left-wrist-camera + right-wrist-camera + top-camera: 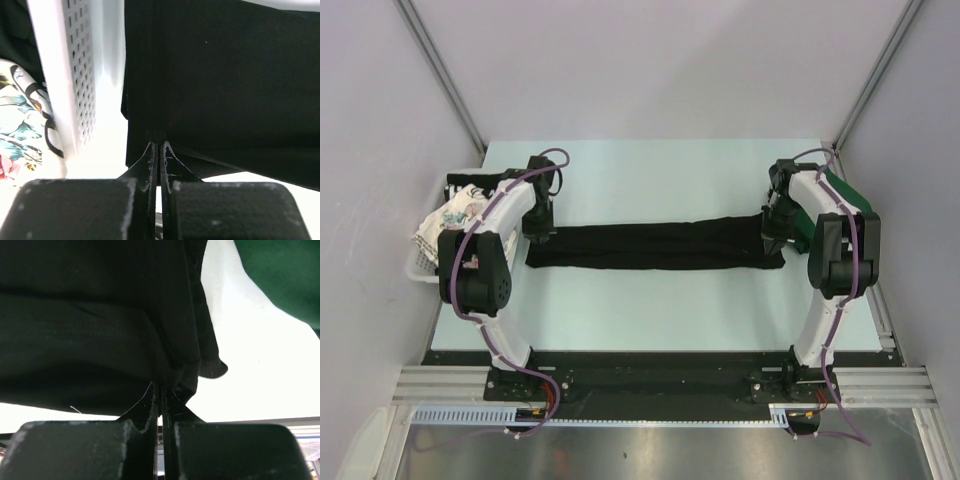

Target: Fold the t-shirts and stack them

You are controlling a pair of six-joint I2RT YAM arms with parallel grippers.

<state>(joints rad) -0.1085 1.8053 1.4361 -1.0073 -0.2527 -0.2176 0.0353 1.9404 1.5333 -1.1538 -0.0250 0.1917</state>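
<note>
Mostly hidden behind right arm (837,250), right edge: green t-shirt (847,193). In basket (420,268), left edge: floral t-shirt (442,228), lettered black t-shirt (470,188). Left hand (158,145) and right hand (159,387) pinching plain black t-shirt (655,245) ends.

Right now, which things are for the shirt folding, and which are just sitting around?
For the job:
large black t-shirt, pinched at its ends by the left gripper and the right gripper
dark green t-shirt
floral t-shirt and lettered black t-shirt, both in the basket

Just sitting around:
white basket
table
</note>
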